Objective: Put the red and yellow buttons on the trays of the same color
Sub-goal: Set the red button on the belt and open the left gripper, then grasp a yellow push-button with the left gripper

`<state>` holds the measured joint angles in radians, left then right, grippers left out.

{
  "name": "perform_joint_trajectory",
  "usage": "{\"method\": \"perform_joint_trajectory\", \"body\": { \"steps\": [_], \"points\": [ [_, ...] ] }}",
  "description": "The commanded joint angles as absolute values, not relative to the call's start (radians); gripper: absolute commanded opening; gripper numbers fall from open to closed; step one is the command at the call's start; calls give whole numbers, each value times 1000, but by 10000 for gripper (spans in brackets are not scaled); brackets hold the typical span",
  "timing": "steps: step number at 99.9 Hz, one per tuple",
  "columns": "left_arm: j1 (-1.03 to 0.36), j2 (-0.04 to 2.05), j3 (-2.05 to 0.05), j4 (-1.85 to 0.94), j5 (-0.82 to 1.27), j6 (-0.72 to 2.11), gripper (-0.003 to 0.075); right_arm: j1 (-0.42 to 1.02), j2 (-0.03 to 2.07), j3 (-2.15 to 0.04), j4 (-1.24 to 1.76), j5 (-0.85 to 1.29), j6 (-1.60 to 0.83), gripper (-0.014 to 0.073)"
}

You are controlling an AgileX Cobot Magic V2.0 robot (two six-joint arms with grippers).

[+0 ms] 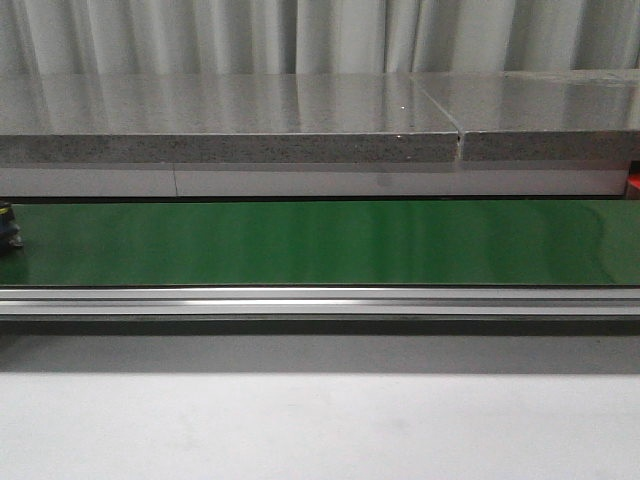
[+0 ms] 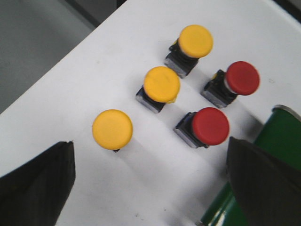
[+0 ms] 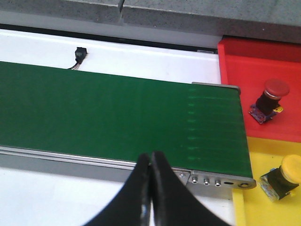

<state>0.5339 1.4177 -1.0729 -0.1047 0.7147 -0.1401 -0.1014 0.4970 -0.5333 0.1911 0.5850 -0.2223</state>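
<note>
Buttons [image 2: 161, 84], apparently unlabelled, sit below the spread left end effector [image 2: 150, 181].

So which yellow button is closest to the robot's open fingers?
The yellow button standing alone, nearest the left gripper. Only its round cap shows. The other two yellow buttons sit farther off, their dark bases visible, alongside the red ones.

Three round yellow-capped push buttons [image 2: 162, 84] and two red-capped push buttons [image 2: 210, 125] sit on a plain white tabletop [image 2: 70, 89]. A glossy dark green conveyor belt [image 1: 320, 243] runs across. One red-capped button [image 3: 275, 88] is on the red plastic tray [image 3: 244, 70], a yellow-capped one [image 3: 291, 168] on the yellow plastic tray [image 3: 249, 207].
</note>
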Motion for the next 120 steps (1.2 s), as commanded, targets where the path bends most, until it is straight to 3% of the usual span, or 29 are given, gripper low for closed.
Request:
{"method": "perform_joint_trajectory", "body": {
  "steps": [1, 120],
  "points": [
    [559, 1417, -1088, -111, 653, -153, 642, -100, 498, -561, 197, 519, -230, -68],
    [577, 1707, -1084, -84, 548, -153, 640, -100, 498, -561, 197, 519, -230, -68]
  ]
}}
